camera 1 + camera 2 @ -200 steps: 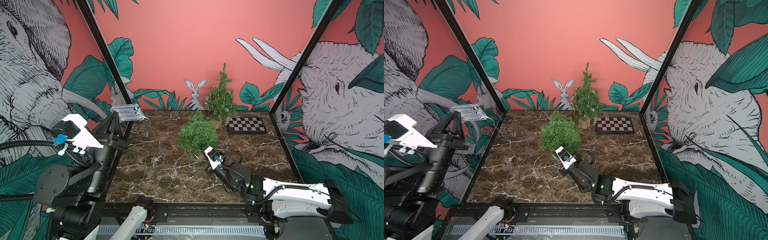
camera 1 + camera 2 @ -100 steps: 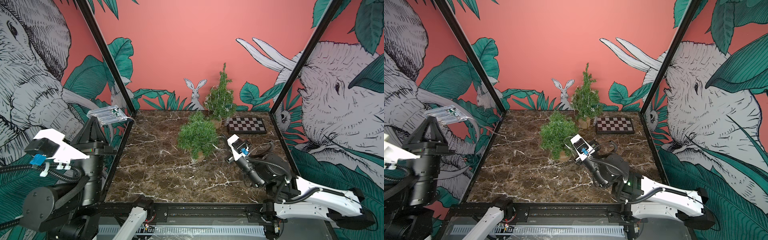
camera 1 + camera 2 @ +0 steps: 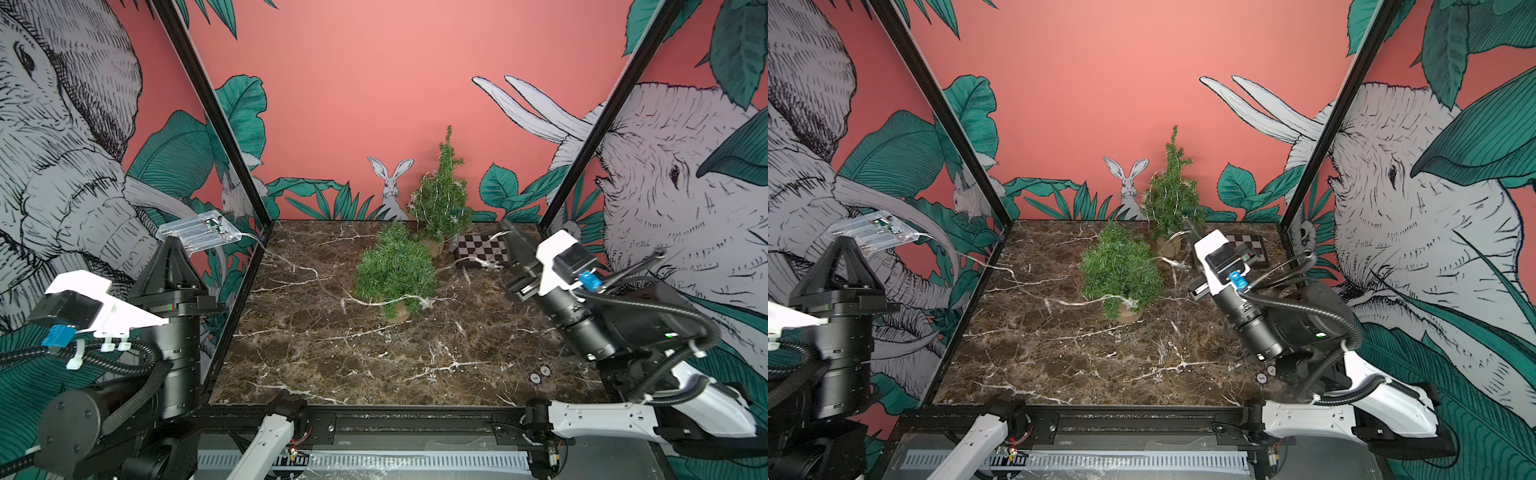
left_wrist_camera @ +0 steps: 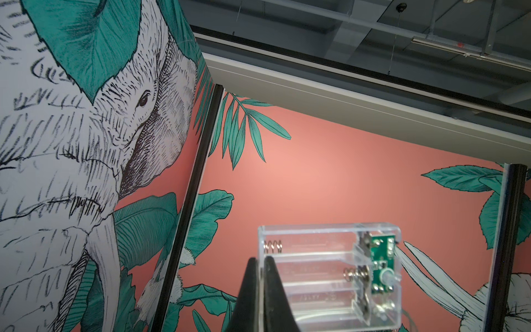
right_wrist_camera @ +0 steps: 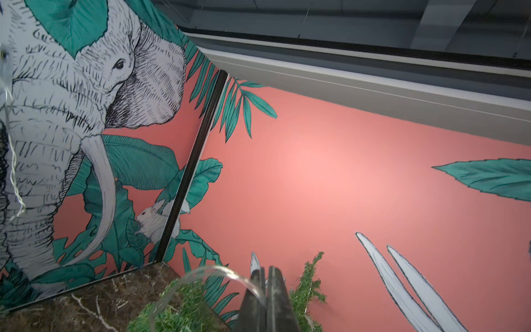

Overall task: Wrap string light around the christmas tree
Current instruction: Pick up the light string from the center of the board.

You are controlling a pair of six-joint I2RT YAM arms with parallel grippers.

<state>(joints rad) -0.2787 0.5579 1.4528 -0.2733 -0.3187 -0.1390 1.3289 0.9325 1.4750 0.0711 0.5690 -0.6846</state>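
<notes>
The right gripper (image 5: 265, 271) was clamped on the string light (image 5: 212, 268), the thin wire arcing out from between its closed fingertips. From those fingers the wire dropped away to the left and ran low across the front of the near Christmas tree (image 3: 395, 270), at its pot. It then ran on to the clear battery box (image 4: 330, 276), which the left gripper (image 4: 261, 263) pinched by one edge, raised well apart from the tree. The tree stood left of and below the right fingers, much nearer that arm. The wire's length lay side to side, gripper to gripper. The next pass behind the tree likely fell to the right arm.
</notes>
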